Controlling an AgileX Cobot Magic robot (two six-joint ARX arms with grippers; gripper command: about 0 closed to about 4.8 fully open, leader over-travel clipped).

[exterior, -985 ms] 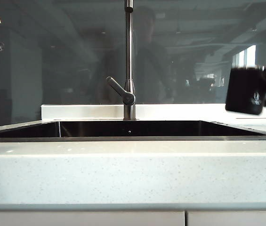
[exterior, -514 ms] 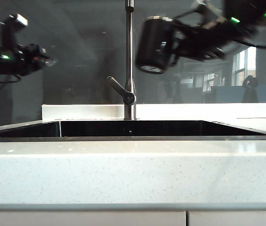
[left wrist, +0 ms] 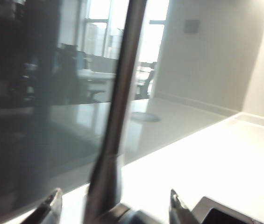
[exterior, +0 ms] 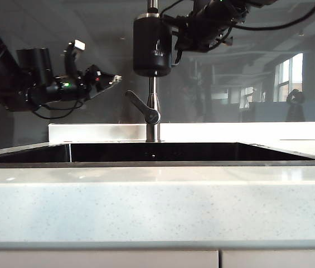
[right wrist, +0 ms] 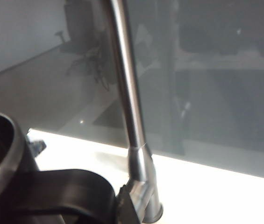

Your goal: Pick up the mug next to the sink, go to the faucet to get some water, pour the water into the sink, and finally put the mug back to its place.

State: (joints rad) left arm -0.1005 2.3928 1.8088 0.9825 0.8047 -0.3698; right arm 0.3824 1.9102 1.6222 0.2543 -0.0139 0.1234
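Observation:
The matte black mug [exterior: 152, 47] hangs upright high above the sink [exterior: 157, 162], covering part of the steel faucet [exterior: 154, 111] pipe. My right gripper [exterior: 180, 34] reaches in from the upper right and is shut on the mug's handle. In the right wrist view, the mug's rim [right wrist: 6, 154] and handle [right wrist: 71, 186] sit beside the faucet pipe [right wrist: 127, 93], with the right gripper [right wrist: 101, 205] on the handle. My left gripper [exterior: 114, 80] is open, just left of the faucet's lever [exterior: 139, 104]. In the left wrist view its fingertips [left wrist: 53, 201] stand wide on either side of the faucet [left wrist: 120, 102].
A white countertop [exterior: 157, 206] runs along the front of the sink, and a low white ledge [exterior: 90, 132] runs behind it. A dark glass wall [exterior: 257, 84] stands right behind the faucet. Black cables trail from both arms.
The right arm carried the mug from the right-hand counter up and left to the faucet and turned it upright. The left arm swung in from the left edge toward the lever and its jaws opened.

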